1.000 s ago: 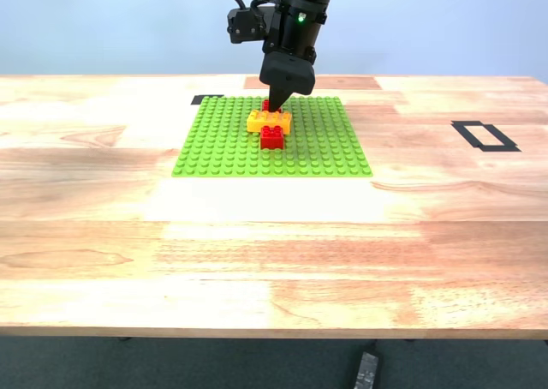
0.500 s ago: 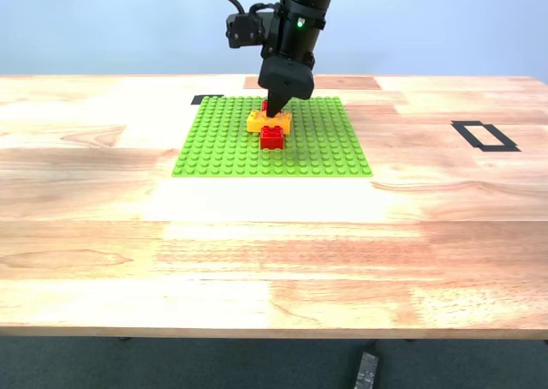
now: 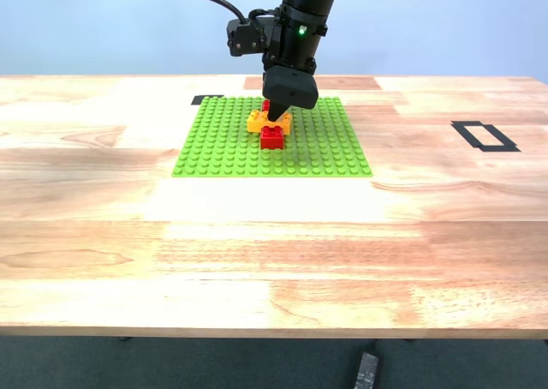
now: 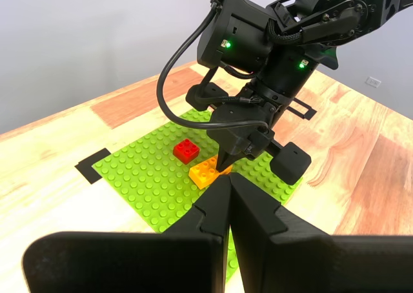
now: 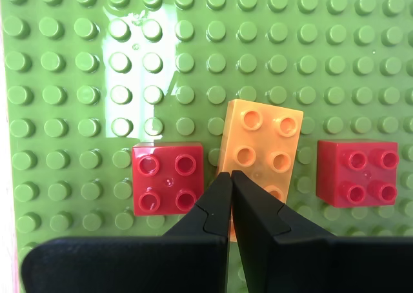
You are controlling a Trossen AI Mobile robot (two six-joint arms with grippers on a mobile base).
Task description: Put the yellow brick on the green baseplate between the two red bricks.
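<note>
Yellow brick (image 5: 262,148) sits on the green baseplate (image 5: 77,73), between the two red bricks: one red brick (image 5: 167,177) on one side, other red brick (image 5: 357,171) on the opposite side. Slightly skewed against the stud grid, closer to the first red than to the second; narrow gap visible on both sides, no contact seen. Whether fully seated on the studs: cannot tell.

Second gripper (image 5: 231,177) directly over the yellow brick, fingers pressed together with no gap, nothing held between them. Tips cover the near end of the brick; contact with the brick top cannot be confirmed from the second wrist view.

Exterior view: same gripper (image 3: 274,115) pointing down at the yellow brick (image 3: 259,121) near the middle of the baseplate (image 3: 325,145), toward its far half. Near red brick (image 3: 272,137) just in front of the yellow; far red brick (image 3: 265,105) mostly hidden behind the gripper.

First gripper (image 4: 230,180) hangs off to the side and above the table (image 3: 274,252), looking at the plate and the other arm. Fingers closed against each other, empty. In that view yellow brick (image 4: 206,171) and one red brick (image 4: 186,150) visible, second red hidden.

Black tape rectangle (image 3: 485,136) on the table toward the exterior view's right, well apart from the plate.
</note>
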